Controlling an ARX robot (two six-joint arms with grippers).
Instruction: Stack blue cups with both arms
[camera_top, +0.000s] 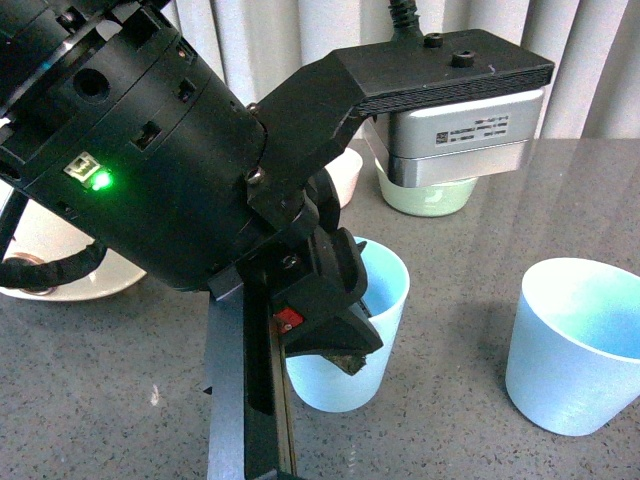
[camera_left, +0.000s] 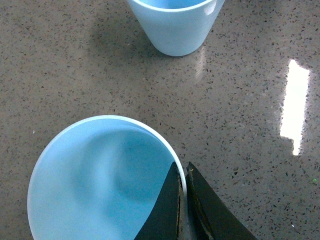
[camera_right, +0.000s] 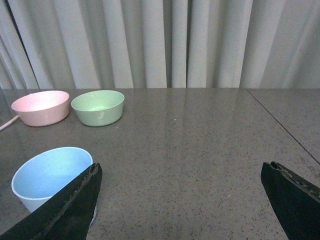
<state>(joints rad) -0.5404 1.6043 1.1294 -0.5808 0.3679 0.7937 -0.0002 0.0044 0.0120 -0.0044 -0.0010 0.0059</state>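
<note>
Stacking not begun: L gripper (camera_left: 182, 166) jaws nearly closed, pinching rim of blue cup (camera_left: 100, 185), upright on table (camera_top: 450, 250) apart from 2nd cup (camera_top: 575, 345); R gripper (camera_right: 181, 170) spread wide, empty; lift & nest to do.

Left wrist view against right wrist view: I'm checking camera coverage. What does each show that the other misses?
Only the left wrist view: the left gripper shut on the rim of the held blue cup. Only the right wrist view: the open right gripper, pink bowl, green bowl, curtain. Both: the grey table and a free blue cup, apparently the same one.
</note>
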